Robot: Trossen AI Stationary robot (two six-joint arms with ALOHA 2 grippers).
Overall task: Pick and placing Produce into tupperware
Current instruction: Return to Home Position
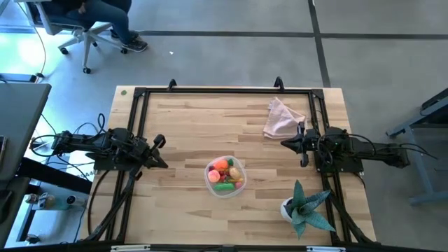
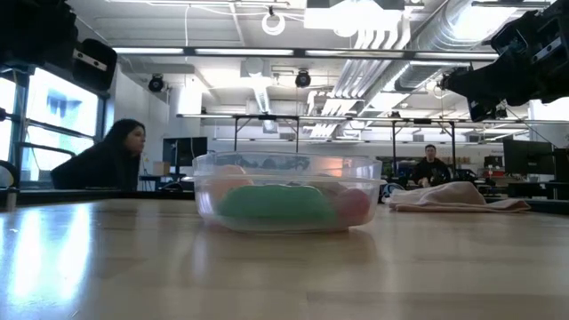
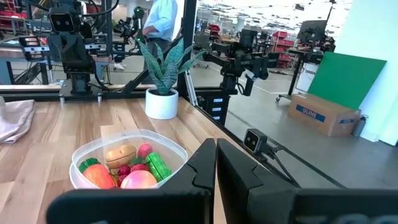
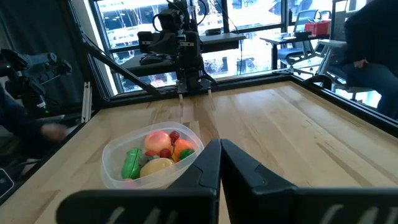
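Table (image 1: 189, 119): left gripper (image 3: 216, 146) at its left edge, right gripper (image 4: 221, 148) at its right edge, both with fingers pinched together, holding nothing. Tupperware (image 1: 225, 189) sits midway between those edges, produce (image 1: 224, 172) piled inside. Lower pieces overlap, so you can't separate them. Blue label (image 3: 309, 112) on the cardboard box (image 3: 339, 121) beyond the table: too small to read.

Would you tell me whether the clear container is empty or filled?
Filled: colourful toy produce sits piled inside the clear container.

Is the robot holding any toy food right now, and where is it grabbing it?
Nothing is held. The left gripper and right gripper are shut on nothing; the produce lies in the tupperware.
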